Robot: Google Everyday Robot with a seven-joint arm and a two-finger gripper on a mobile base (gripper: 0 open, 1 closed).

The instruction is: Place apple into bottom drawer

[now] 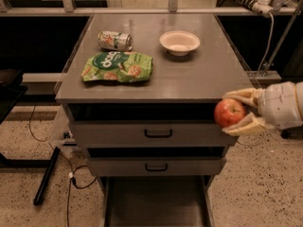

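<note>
Camera view: my gripper (238, 111) clamps apple (229, 112) off cabinet (189, 79) right front corner, level with top drawer (156, 134). Bottom drawer (156, 200) open, down-left of apple; I judge next move down, leftward.

The cream-yellow gripper (228, 114), at 3 o'clock of the view, clasps the apple (230, 111), red with a lighter patch on top. At 6 o'clock the bottom drawer (156, 205) is plain dull grey, like the cabinet top (199, 77). The bowl (179, 42) at 12 o'clock is off-white; the chip bag (118, 66) at 10 o'clock is bright green with white lettering. The floor (28, 174) is beige with dark speckles
</note>
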